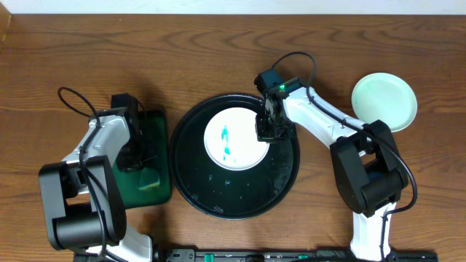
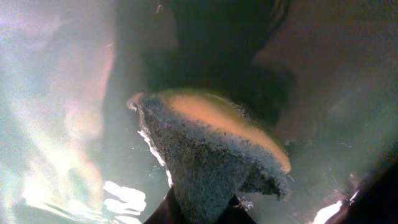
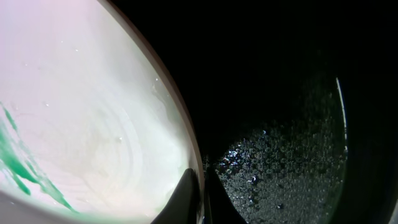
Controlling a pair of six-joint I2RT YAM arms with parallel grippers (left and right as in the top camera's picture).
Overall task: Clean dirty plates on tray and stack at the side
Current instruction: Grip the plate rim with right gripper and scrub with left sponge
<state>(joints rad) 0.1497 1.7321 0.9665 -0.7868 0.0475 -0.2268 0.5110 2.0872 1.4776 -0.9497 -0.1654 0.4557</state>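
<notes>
The right gripper (image 3: 200,198) is clenched on the edge of the smeared plate (image 1: 233,138), one finger on either side of the rim. That plate lies in the black tray (image 1: 240,191), whose wet floor (beaded with droplets) lies bare beside the fingers. Well off to this gripper's outer side a second plate (image 1: 384,102) rests on the table (image 1: 218,51). The left gripper (image 2: 200,214) pinches one sponge (image 2: 211,143) over the green tray (image 1: 159,145). Two plates show.

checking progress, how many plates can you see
2: smeared plate on the tray; side plate on the table, far right. Another could hide under it.
</notes>
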